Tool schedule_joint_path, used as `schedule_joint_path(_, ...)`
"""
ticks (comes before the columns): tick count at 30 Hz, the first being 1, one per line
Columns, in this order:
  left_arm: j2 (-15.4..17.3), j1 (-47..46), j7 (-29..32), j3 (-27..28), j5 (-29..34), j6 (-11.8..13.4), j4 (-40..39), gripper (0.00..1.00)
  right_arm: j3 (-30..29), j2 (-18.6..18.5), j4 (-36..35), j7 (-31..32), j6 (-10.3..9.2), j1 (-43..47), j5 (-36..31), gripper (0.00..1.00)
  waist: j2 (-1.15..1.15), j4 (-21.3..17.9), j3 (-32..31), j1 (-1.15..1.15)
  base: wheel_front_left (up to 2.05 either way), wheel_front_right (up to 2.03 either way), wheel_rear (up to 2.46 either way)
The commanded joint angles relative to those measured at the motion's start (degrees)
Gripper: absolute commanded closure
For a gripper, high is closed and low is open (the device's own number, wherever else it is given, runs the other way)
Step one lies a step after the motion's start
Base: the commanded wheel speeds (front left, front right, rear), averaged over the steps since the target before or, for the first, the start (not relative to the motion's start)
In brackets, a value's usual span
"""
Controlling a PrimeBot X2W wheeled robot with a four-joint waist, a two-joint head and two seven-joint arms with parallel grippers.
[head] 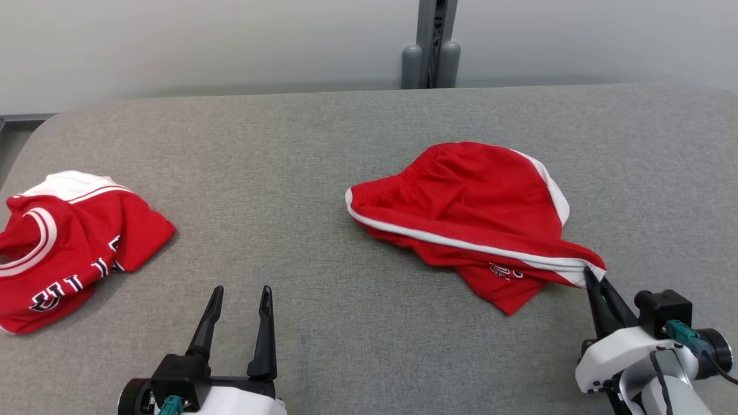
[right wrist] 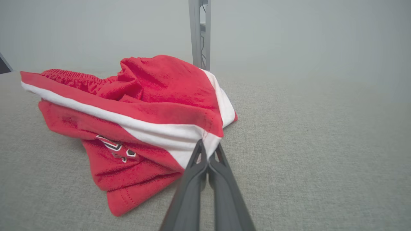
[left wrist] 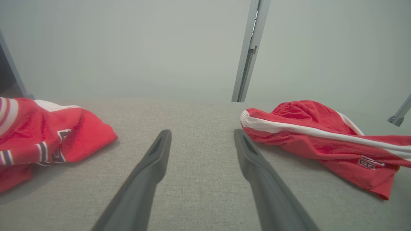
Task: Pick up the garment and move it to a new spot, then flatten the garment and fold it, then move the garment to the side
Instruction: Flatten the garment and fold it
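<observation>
The garment is a pair of red shorts with white side stripes, lying crumpled right of centre on the grey table. My right gripper is shut on its near right corner, where the white stripe ends. The right wrist view has the same pinch close up: both fingers of the right gripper meet on the white hem of the garment. At the lower left, my left gripper stands open above bare table with nothing between its fingers. From the left wrist view, the left gripper points between the two cloth piles, the garment to its right.
A second red and white garment, a jersey with dark lettering, lies bunched at the table's left edge, and again at the left of the left wrist view as the jersey. A grey post rises behind the table's far edge.
</observation>
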Motion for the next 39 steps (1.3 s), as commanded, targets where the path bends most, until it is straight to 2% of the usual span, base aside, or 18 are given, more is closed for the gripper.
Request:
schedule_joint_path(1, 0.2, -1.0, -0.2, 0.2, 0.1, 0.2, 0.1, 0.00, -0.7, -0.8, -0.6, -0.1, 0.12, 1.1, -0.7, 1.00, 0.00, -1.3, 0.1, 0.00, 0.00, 0.00, 0.00)
schedule_joint_path(7, 0.2, -1.6, -0.2, 0.4, 0.9, -0.8, 0.7, 0.00, -5.8, -2.2, -0.2, -0.1, 0.08, 2.5, -2.7, 1.00, 0.00, -3.0, 0.2, 0.00, 0.00, 0.00, 0.00)
schedule_joint_path(15, 0.3, -3.9, -0.2, -2.1, 3.7, -5.3, 4.4, 0.00, -8.0, -1.8, 4.8, -0.1, 0.07, 0.9, -4.7, 1.00, 0.00, -3.4, -0.2, 0.00, 0.00, 0.00, 0.00)
schedule_joint_path(17, 0.3, -4.4, -0.2, -2.0, 3.9, -5.6, 5.1, 0.00, -8.0, -1.7, 6.1, -0.1, 0.07, 0.5, -4.6, 0.56, 0.00, -3.4, -0.4, 0.00, 0.00, 0.00, 0.00)
schedule_joint_path(18, 0.3, -4.6, -0.2, -1.9, 3.9, -5.6, 5.4, 0.00, -8.0, -1.7, 6.3, -0.1, 0.07, 0.2, -4.6, 0.08, 0.00, -3.4, -0.4, 0.00, 0.00, 0.00, 0.00)
schedule_joint_path(19, 0.3, -4.7, -0.2, -1.7, 3.9, -5.6, 5.5, 0.00, -8.0, -1.6, 6.3, -0.1, 0.07, 0.0, -4.5, 0.00, 0.00, -3.3, -0.5, 0.00, 0.00, 0.00, 0.00)
schedule_joint_path(29, 0.2, -2.2, -0.2, -1.0, 1.3, -4.2, 5.3, 0.00, -11.0, 0.1, 0.0, -0.1, 0.07, 1.6, -6.0, 0.00, 0.00, -3.8, -3.7, 0.00, 0.00, 0.00, 0.00)
schedule_joint_path(39, 0.3, -0.7, -0.2, -0.4, -1.3, -3.4, 3.2, 0.00, -3.5, 2.6, -11.6, -0.1, 0.07, 5.4, -3.8, 0.00, 0.00, -4.0, -6.8, 0.00, 0.00, 0.00, 0.00)
